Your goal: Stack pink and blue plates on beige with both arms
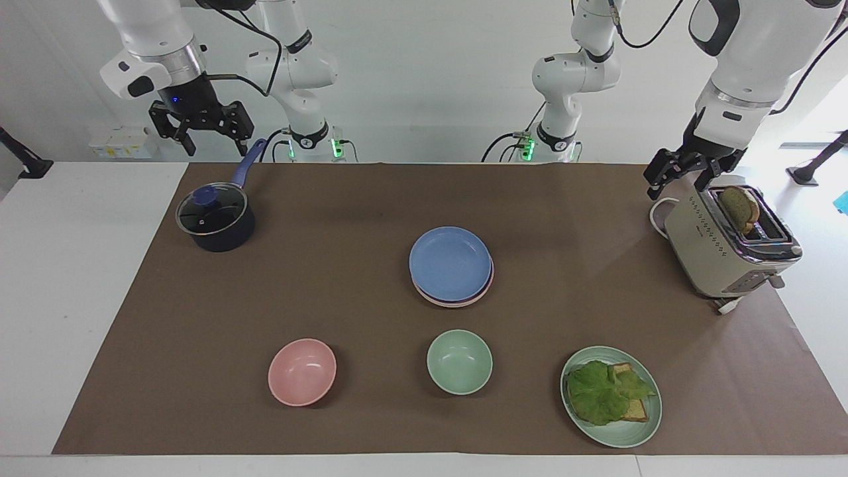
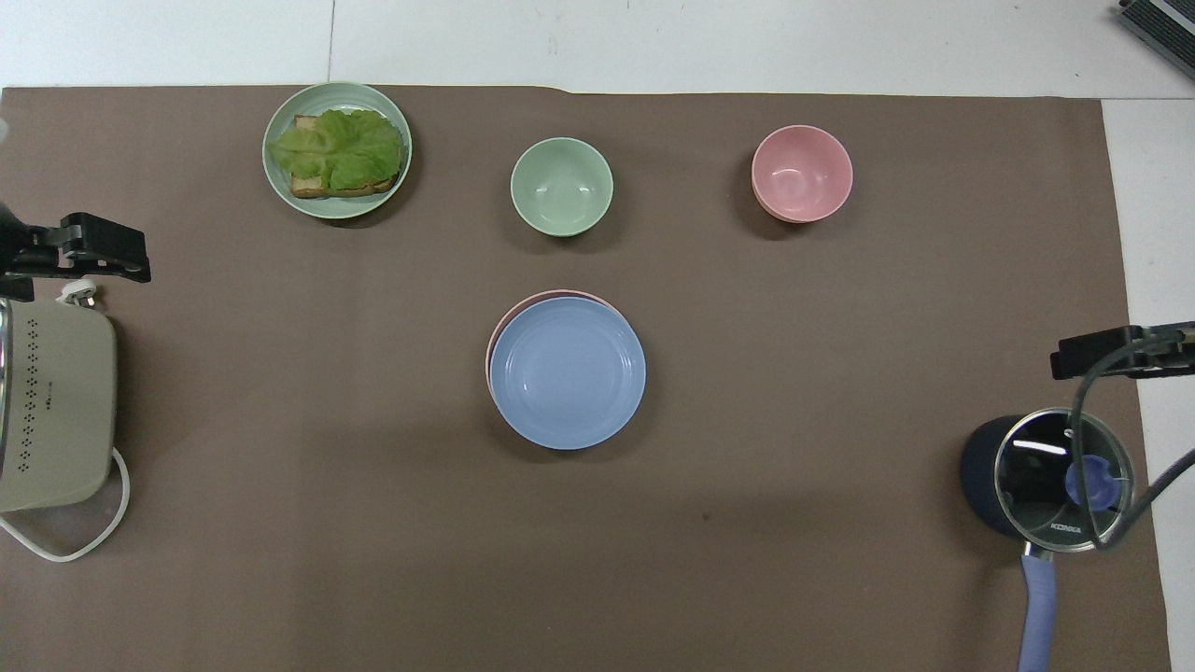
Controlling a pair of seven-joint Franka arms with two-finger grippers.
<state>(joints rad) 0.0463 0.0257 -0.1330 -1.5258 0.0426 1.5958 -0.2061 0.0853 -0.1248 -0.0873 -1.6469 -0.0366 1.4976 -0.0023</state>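
Currently blue plate [image 1: 450, 262] tops the stack at frame centre of the counter [image 1: 371, 199]; pink plate [image 1: 491, 277] shows only as a rim under it, beige plate [image 1: 445, 301] as a thin cream edge at the bottom. Right gripper [image 1: 202, 127], upper left of the facing view, is raised over the counter's edge above the dark saucepan [image 1: 215, 220], jaws open, empty. Left gripper [image 1: 682, 173], upper right of that view, hangs just beside the toaster [image 1: 725, 248], jaws open, empty. Pink bowl [image 1: 302, 371], green bowl [image 1: 459, 362] and lettuce-toast plate [image 1: 613, 395] sit along the lower part.
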